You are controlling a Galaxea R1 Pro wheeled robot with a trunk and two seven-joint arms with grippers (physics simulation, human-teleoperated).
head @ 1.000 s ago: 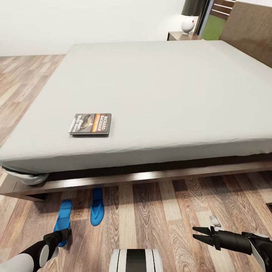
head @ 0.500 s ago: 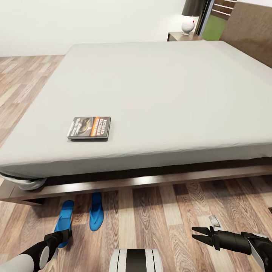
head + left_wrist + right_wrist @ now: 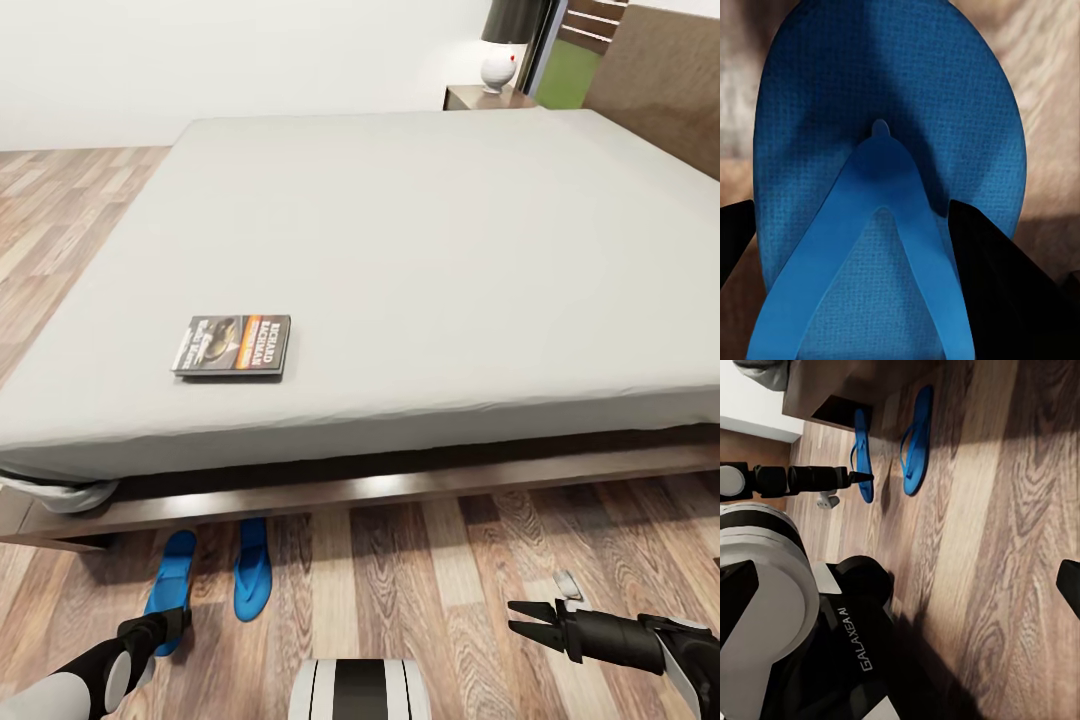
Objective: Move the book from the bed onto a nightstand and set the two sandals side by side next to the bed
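Item 1, book [image 3: 232, 345]: lay flat on the grey mattress of the bed [image 3: 420, 250], near the foot corner at about 10 o'clock from the robot's trunk; untouched.

Item 2, nightstand [image 3: 483, 96]: stood at 1 o'clock beyond the far side of the bed, a white lamp [image 3: 497, 68] on its surface.

Item 3, 2 sandals: left sandal [image 3: 170, 587] was held just off the floor and right sandal [image 3: 251, 567] lay on the wood floor [image 3: 430, 590] just beside the bed frame, roughly parallel, slightly apart.

Item 4, left gripper [image 3: 170, 622]: gripped the left sandal; in the left wrist view its fingers [image 3: 1005, 285] stood spread either side of the strap [image 3: 881, 225], holding it.

Item 5, right gripper [image 3: 530, 620]: at 2 o'clock, jaws parted, empty.

Handling judgement: the step appeared to be carrying the already grasped left sandal toward the bed to place it. Best done by keeping the grip and lowering the sandal, then setting it flush and parallel with its mate.
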